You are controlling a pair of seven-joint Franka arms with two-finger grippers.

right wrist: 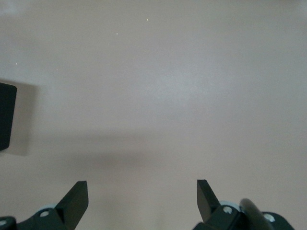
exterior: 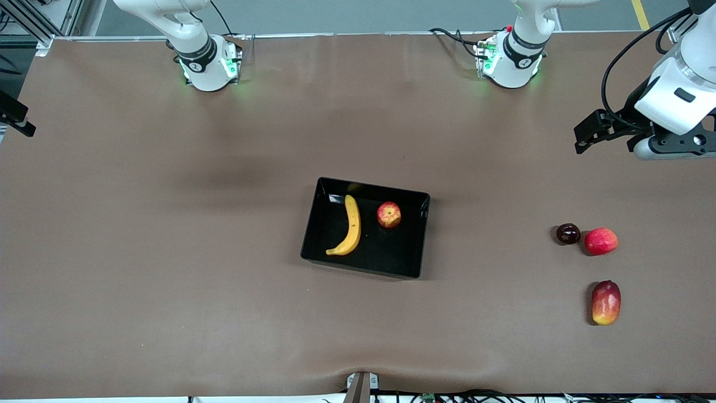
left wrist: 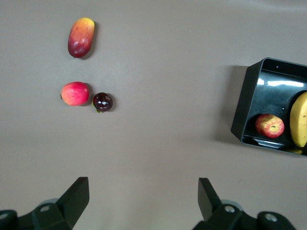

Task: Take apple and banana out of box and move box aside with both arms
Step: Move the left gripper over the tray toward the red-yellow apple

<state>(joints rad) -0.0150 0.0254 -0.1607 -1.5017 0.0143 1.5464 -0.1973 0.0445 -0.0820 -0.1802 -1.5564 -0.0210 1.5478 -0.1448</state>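
The black box [exterior: 311,223] sits mid-table. The yellow banana [exterior: 351,226] and the small red apple [exterior: 389,215] lie inside it, apart from each other. In the left wrist view the box [left wrist: 243,111], the apple [left wrist: 269,126] and the banana [left wrist: 300,120] show at the frame's edge. My left gripper [left wrist: 144,191] is open and empty, held high over bare table at the left arm's end [exterior: 668,143]. My right gripper [right wrist: 142,191] is open and empty over bare table. It is mostly out of the front view.
Three loose fruits lie at the left arm's end: a red-yellow mango [exterior: 606,302] nearest the front camera, and a red round fruit [exterior: 601,241] beside a dark maroon fruit [exterior: 568,233]. They also show in the left wrist view: mango [left wrist: 80,37], red fruit [left wrist: 75,93], maroon fruit [left wrist: 102,101].
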